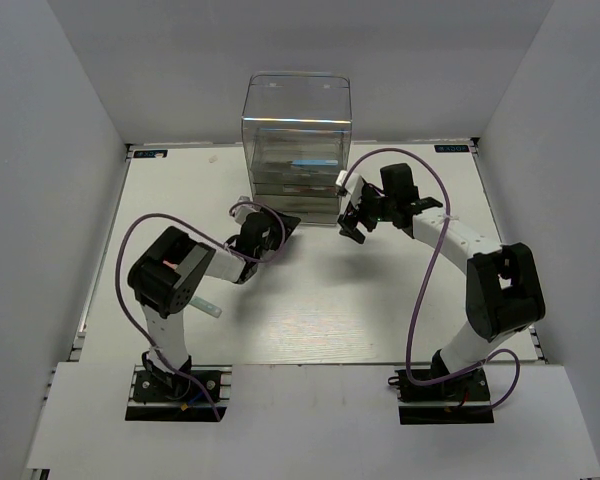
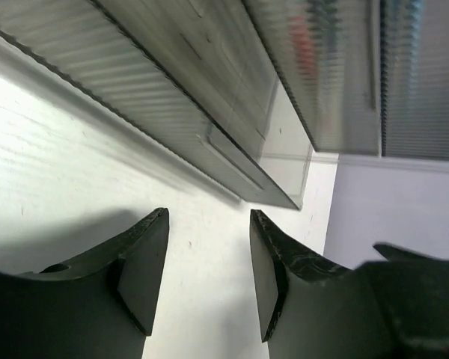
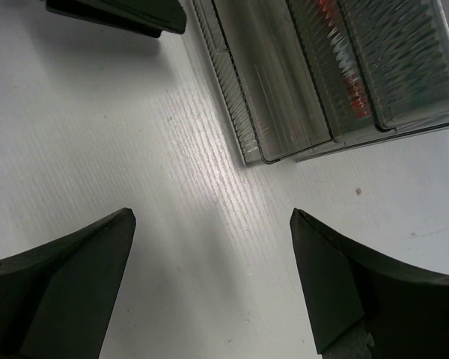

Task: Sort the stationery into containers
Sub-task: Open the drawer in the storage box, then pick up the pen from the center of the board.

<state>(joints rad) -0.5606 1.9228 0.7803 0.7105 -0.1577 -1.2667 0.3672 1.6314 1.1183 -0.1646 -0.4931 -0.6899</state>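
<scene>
The containers (image 1: 295, 140), a tall clear box of stacked shallow drawers, stand at the back of the table. Stationery shows blurred through the ribbed drawer fronts: a light blue piece (image 1: 306, 162) and red and orange shapes (image 3: 346, 63) (image 2: 307, 45). A pale stick (image 1: 209, 308) lies on the table beside the left arm. My left gripper (image 1: 280, 226) (image 2: 209, 214) hovers low at the box's front left corner, open with only bare table between its fingers. My right gripper (image 1: 352, 226) (image 3: 212, 214) is at the front right corner, wide open and holding nothing.
The bottom drawer (image 3: 273, 105) sticks out slightly towards the grippers. The left gripper's dark fingers (image 3: 120, 13) show at the top of the right wrist view. Grey walls (image 1: 70, 150) close in the white table (image 1: 310, 310) on three sides.
</scene>
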